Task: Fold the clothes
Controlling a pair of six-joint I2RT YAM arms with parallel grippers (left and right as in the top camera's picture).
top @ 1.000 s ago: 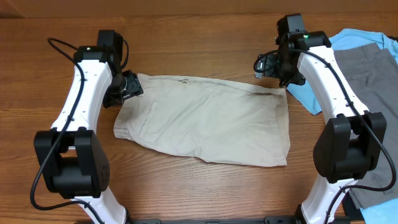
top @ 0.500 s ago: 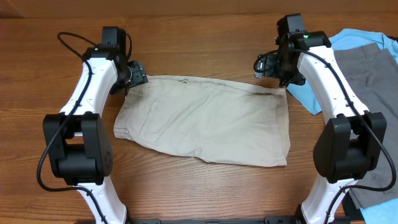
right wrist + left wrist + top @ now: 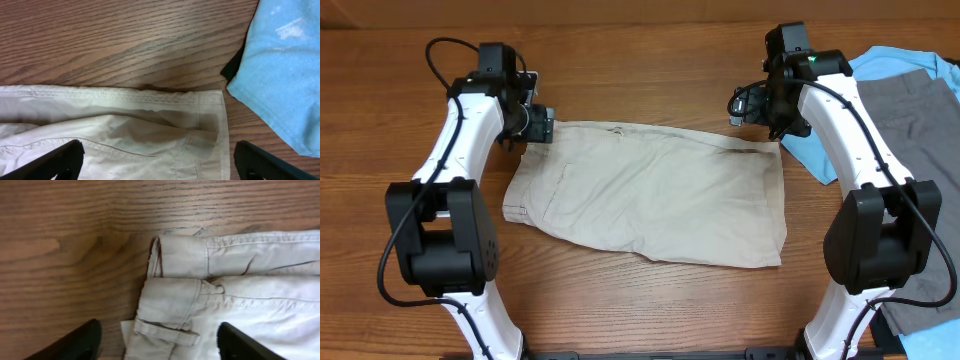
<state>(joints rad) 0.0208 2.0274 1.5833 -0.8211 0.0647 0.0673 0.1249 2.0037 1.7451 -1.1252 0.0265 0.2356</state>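
The clothes, pale beige shorts (image 3: 650, 190), lie flat in the middle of the table with the waistband to the left. My left gripper (image 3: 538, 128) hovers over their far left corner. In the left wrist view its jaws are open (image 3: 157, 347), with the waistband corner and a belt loop (image 3: 162, 334) between the fingertips, not pinched. My right gripper (image 3: 778, 128) is over the far right corner. In the right wrist view it stands wide open (image 3: 160, 167) above the hem corner (image 3: 212, 107), with cloth lying loose between the fingers.
A light blue shirt (image 3: 880, 70) and grey trousers (image 3: 920, 130) lie at the right edge of the table. The shirt (image 3: 280, 65) comes close to the shorts' hem corner. Bare wood surrounds the shorts on the other sides.
My left arm has swung toward the back and slightly right, bringing its gripper onto the shorts' far left corner. The right arm and the shorts have not moved.
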